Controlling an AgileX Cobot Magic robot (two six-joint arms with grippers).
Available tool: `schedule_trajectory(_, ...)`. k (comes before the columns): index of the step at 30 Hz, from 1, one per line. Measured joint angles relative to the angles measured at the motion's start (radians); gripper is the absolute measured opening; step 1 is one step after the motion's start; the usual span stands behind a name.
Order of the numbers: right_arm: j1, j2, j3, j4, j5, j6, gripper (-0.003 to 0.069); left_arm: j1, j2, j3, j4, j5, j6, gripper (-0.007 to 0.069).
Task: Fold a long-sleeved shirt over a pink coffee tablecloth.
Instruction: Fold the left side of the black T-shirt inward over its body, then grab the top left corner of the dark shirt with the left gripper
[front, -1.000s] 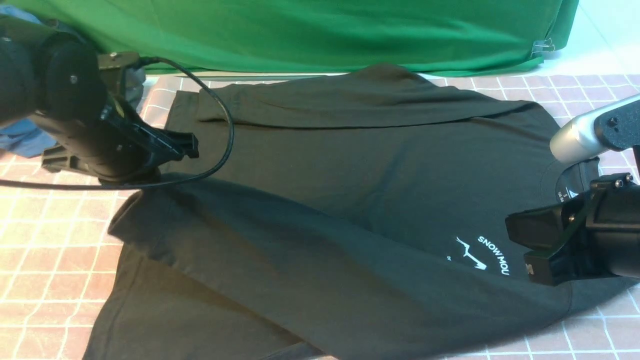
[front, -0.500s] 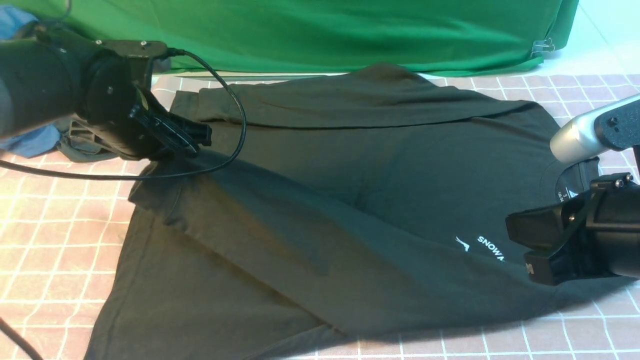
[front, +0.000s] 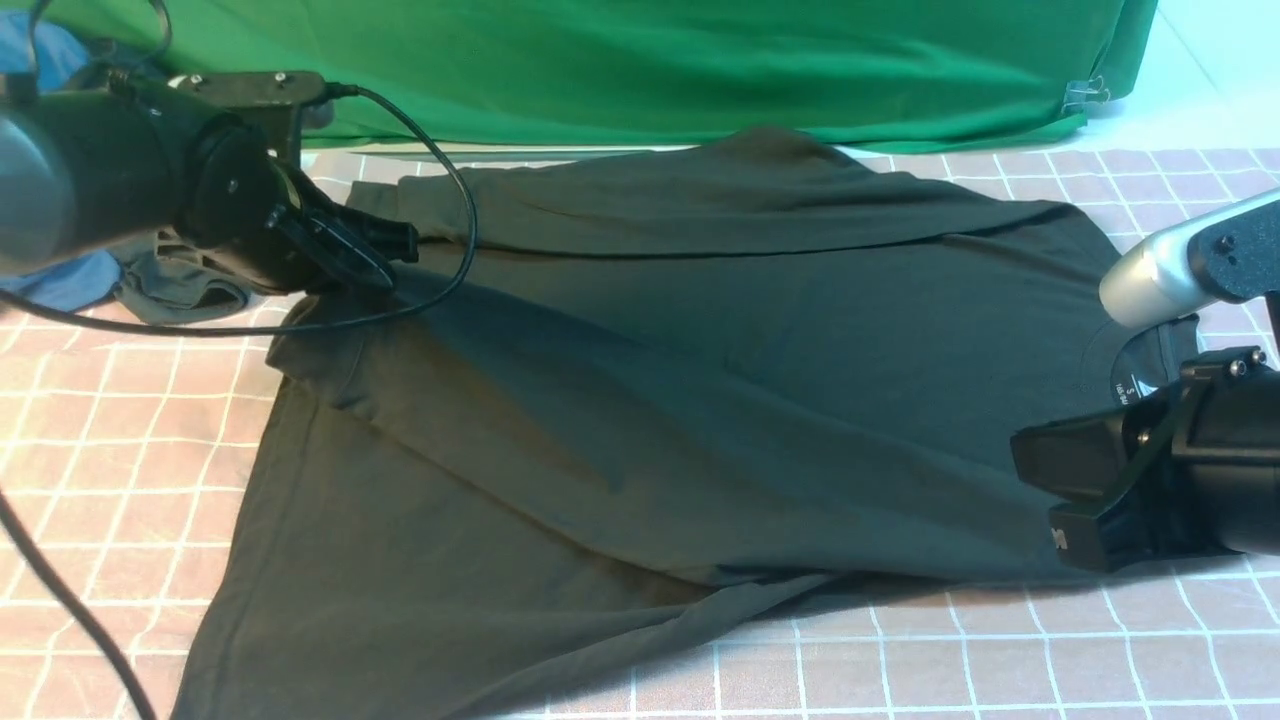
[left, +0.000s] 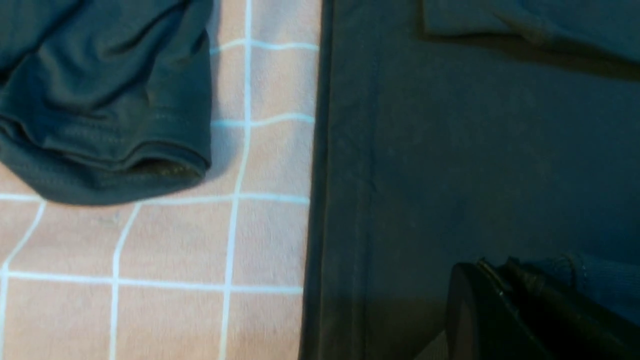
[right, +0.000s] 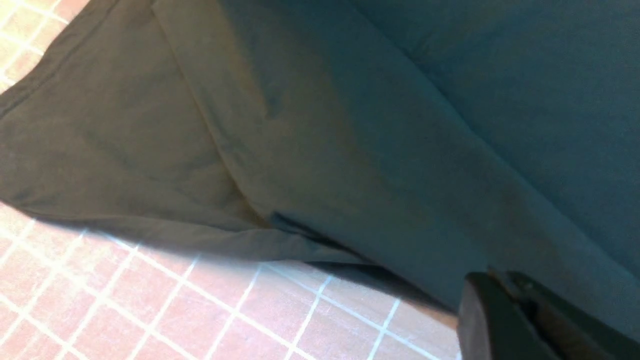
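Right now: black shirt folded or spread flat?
Partly folded: the long-sleeved shirt has one sleeve laid along its far side, another layer drawn diagonally across its body.

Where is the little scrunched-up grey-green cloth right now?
Front view: the small crumpled grey-green garment lies on the robot's left, on the pink white-gridded tablecloth, a strip of tablecloth away from the edge of the black long-sleeved knit shirt.
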Motion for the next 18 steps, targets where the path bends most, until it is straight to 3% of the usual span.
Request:
schedule_trajectory(6,0.0,0.0,0.0,0.0,0.0,0.0,0.0038,0.003,0.024,-0.011,-0.002,-0.042,0.009,0.0081)
schedule_trajectory(14,0.0,0.0,0.0,0.0,0.009,0.0,0.0042,0.003,0.023,-0.018,0.032,-0.061,-0.019,0.0337)
schedule_trajectory(18,0.0,0.004,-0.021,-0.001,0.113,0.001,0.0042,0.004,-0.037,-0.018,-0.111,0.1,-0.082,0.0365)
